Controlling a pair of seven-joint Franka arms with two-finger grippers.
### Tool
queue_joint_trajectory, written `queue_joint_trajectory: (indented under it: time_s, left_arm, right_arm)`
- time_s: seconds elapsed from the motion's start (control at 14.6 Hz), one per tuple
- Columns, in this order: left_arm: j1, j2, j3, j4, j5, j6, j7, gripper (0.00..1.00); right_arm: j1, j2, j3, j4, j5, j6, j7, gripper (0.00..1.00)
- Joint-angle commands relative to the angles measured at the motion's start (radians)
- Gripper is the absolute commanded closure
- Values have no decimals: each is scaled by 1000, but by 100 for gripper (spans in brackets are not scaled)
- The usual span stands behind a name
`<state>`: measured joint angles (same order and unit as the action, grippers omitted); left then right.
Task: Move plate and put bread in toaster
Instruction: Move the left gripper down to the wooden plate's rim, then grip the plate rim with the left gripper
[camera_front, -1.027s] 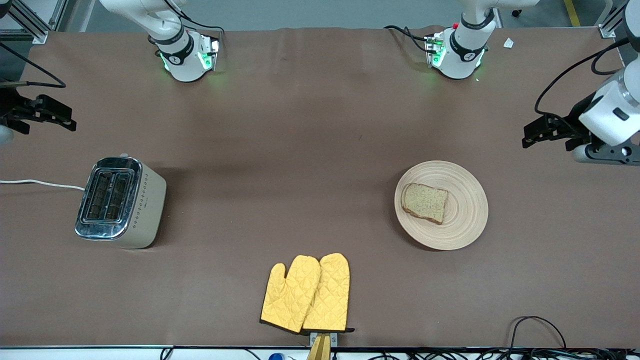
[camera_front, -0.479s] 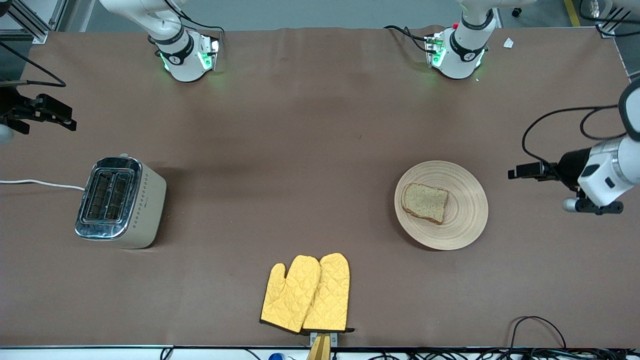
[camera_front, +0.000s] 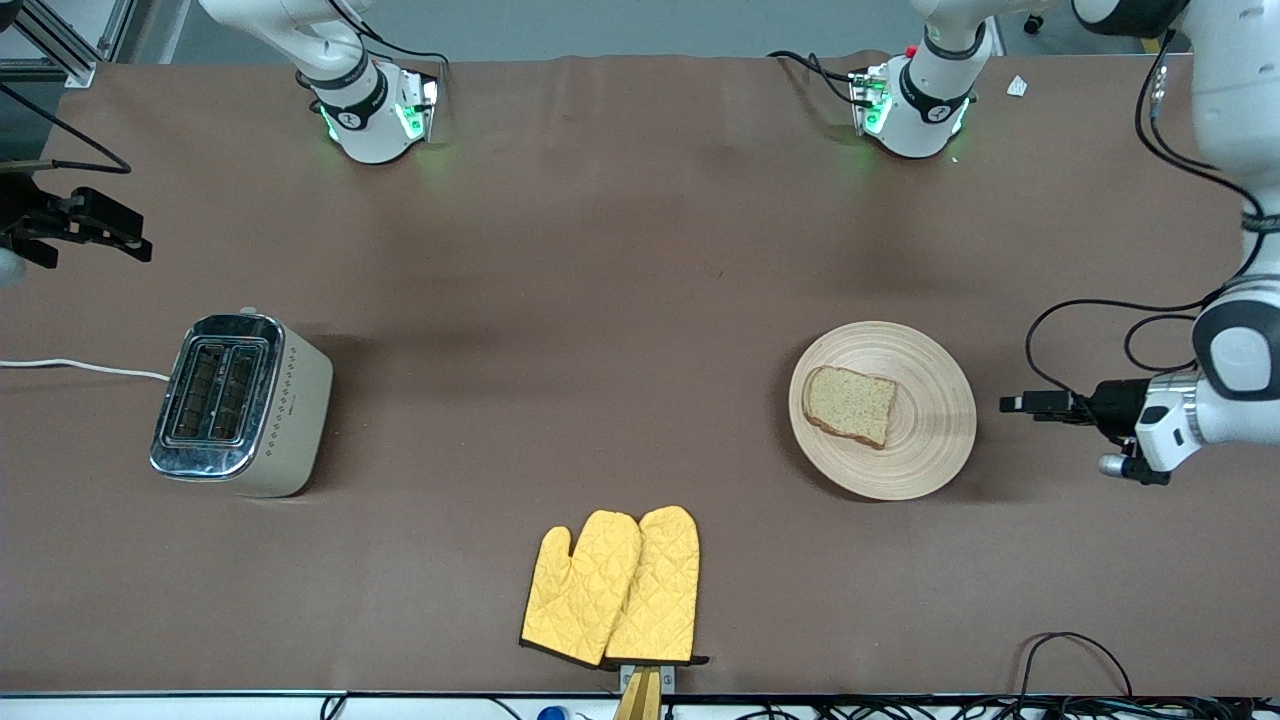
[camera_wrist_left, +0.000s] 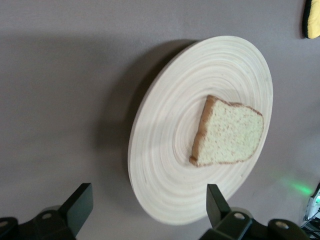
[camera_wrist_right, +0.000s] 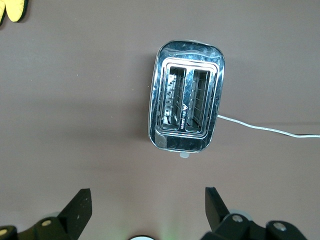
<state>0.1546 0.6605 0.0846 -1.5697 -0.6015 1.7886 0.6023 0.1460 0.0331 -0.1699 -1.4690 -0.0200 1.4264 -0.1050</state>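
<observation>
One bread (camera_front: 850, 405) on plate (camera_front: 930, 440), toaster (camera_front: 240, 403) slots empty

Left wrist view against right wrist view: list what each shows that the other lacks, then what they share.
Only the left wrist view shows the plate with the bread lying on it, and a green glow at the frame's edge. Only the right wrist view shows the toaster, both slots empty, and its white cord. Both show the brown table, a corner of the yellow oven mitts, and their own gripper, left gripper and right gripper, jaws spread wide and holding nothing.
</observation>
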Motion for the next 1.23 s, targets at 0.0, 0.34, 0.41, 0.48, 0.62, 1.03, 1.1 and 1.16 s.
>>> queue_joint_trajectory:
  time_s: [0.0,0.34,0.41,0.48,0.62,1.03,1.1,1.16]
  left_arm:
    - [-9,60,-2,28,-82,20,80,0]
    - [-17,128,-2,28,-170,28,181,0]
    - [-17,134,-3,28,-170,34,192,0]
    - [-17,137,-3,28,-170,34,203,4]
    - [-15,140,-3,28,-170,34,240,32]
    - [-15,152,-3,26,-172,31,364,97]
    - [-12,159,-5,26,-172,31,393,99]
    - [-10,168,-5,26,-173,31,428,100]
  right_arm:
    - [3,5,1,16,3,-12,2,0]
    - [10,5,1,22,5,-12,2,0]
    - [11,5,1,22,5,-12,2,0]
    - [11,5,1,22,5,-12,2,0]
    - [11,5,1,22,5,-12,2,0]
    - [11,5,0,22,3,-12,2,0]
    - [12,5,0,22,3,-12,2,0]
    - [11,5,1,22,5,-12,2,0]
